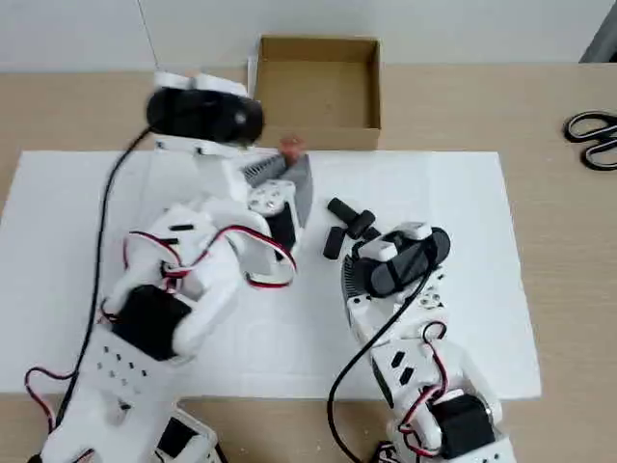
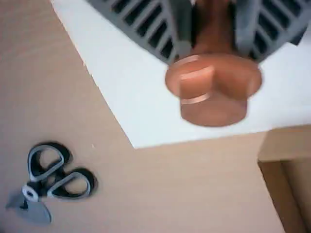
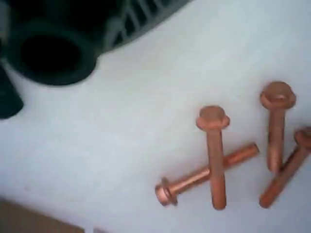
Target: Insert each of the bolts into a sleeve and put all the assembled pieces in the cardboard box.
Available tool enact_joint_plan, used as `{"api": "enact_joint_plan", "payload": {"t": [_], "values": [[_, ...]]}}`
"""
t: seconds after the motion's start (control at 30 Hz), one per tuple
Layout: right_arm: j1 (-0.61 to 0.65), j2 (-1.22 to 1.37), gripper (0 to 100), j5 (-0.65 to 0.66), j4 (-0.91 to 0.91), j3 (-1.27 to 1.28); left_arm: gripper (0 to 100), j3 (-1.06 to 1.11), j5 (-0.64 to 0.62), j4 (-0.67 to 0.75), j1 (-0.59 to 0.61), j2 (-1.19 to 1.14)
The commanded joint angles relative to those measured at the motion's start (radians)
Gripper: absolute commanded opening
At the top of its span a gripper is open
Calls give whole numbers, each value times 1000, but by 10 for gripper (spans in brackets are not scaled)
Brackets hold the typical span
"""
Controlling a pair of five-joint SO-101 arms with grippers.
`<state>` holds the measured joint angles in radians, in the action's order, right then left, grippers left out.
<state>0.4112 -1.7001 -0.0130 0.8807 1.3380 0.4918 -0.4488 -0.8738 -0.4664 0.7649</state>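
Copper bolt [image 2: 214, 90] right up at the left wrist lens, flanged head outward, shank pinched between the grey jaws of the left gripper [image 1: 287, 169]. Looks lifted off the white sheet [image 1: 87, 289], just in front of the cardboard box [image 1: 337, 137]. No sleeve on it.

Over by the right gripper [image 1: 355, 256]: three black sleeves [image 1: 362, 225] lying loose in a little cluster on the sheet. From the right wrist, an open-ended sleeve [image 3: 48, 53] hard up against that gripper's grey body, bore facing the lens. Can't tell whether gripped or just lying alongside, so no call on that one.

Also four loose bolts [image 3: 212, 145] flat on the sheet, two crossed, the other two just beside them, all bare.

Box looks bare inside as far as visible from above. Nothing assembled in there.

Progress-wise: pretty much at the start, judging by all this. Zero finished pieces, five bolts counted, none sleeved. Left to do: mate the held bolt with a sleeve, repeat for the other four, then drop every pair in the box. Only three sleeves countable from above against five bolts, so maybe more tucked under the arms. Hard to say.

Scissors [image 2: 48, 179] off on the bare tabletop [image 2: 194, 194], well apart from everything, no part in this job.
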Motion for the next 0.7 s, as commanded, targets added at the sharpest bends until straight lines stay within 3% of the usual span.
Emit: {"api": "enact_joint_plan", "payload": {"t": [0.0, 0.2, 0.3, 0.67], "values": [[4, -35, 4, -11, -28, -3, 6, 84, -3, 124, -9, 31], [4, -53, 4, -43, -22, -3, 6, 199, -48, 299, -58, 32], [5, -53, 4, -104, -22, -3, 6, 200, -66, 304, -87, 32], [53, -48, 4, -104, -31, 41, 6, 200, -64, 354, -94, 32]]}}
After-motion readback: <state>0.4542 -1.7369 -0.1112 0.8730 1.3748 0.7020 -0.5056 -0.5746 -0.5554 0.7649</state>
